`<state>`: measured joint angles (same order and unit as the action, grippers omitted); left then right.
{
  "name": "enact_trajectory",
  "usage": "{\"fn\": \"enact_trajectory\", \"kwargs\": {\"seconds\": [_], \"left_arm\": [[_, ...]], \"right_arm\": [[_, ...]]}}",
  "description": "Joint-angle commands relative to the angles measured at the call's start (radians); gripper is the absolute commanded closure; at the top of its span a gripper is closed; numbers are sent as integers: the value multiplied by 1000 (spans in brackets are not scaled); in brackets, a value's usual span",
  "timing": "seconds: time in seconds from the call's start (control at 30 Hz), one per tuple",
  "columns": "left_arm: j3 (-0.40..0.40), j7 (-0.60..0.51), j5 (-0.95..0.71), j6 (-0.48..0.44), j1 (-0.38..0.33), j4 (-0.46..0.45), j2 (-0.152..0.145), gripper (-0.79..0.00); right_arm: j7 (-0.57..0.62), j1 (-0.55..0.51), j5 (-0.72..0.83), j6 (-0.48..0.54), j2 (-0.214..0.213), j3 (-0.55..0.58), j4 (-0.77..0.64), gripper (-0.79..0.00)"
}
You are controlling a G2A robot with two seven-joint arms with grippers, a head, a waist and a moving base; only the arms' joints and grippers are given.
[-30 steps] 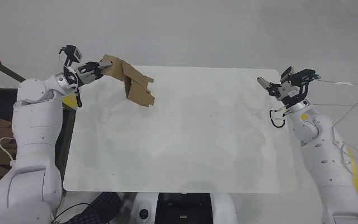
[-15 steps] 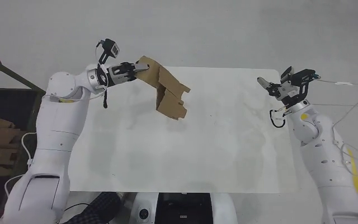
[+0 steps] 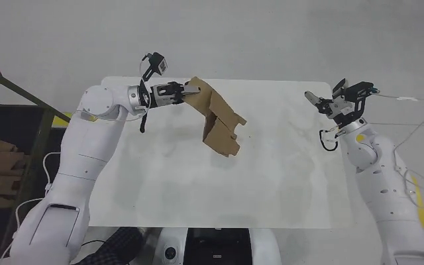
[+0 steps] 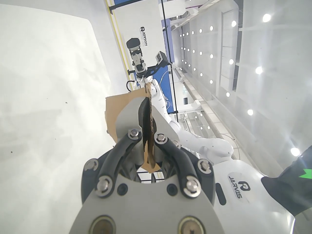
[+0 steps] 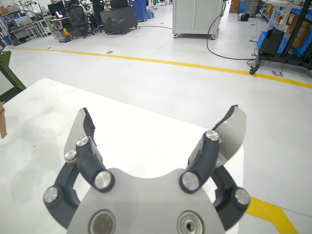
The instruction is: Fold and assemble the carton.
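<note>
A flat, partly folded brown carton hangs in the air over the far middle-left of the white table, its lower flaps drooping toward the surface. My left gripper is shut on the carton's upper edge; in the left wrist view the cardboard sheet is pinched edge-on between the two fingers. My right gripper sits at the table's far right corner, open, with nothing between its fingers. A sliver of the carton shows at the edge of the right wrist view.
The table's far edge borders bare floor. A green frame stands off the table's left side.
My left arm has carried the carton rightward, from over the table's far left part to over the far middle-left. The right arm has not moved.
</note>
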<state>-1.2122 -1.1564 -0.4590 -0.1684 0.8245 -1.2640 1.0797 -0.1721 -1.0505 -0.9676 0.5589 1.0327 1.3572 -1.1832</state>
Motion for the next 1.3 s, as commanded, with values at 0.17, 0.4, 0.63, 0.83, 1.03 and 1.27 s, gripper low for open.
{"fn": "enact_trajectory", "kwargs": {"seconds": [0.17,0.4,0.63,0.83,1.03,1.27], "left_arm": [[8,-3,-3,5,-4,12,2,0],[8,-3,-3,5,-4,12,2,0],[8,-3,-3,5,-4,12,2,0],[8,-3,-3,5,-4,12,2,0],[8,-3,-3,5,-4,12,2,0],[8,-3,-3,5,-4,12,2,0]], "right_arm": [[0,0,0,0,0,0,0,-785],[0,0,0,0,0,0,0,-785],[0,0,0,0,0,0,0,-785],[72,0,34,19,7,-28,-31,-785],[208,33,288,153,30,-97,16,-785],[514,75,779,295,60,-204,93,-785]]}}
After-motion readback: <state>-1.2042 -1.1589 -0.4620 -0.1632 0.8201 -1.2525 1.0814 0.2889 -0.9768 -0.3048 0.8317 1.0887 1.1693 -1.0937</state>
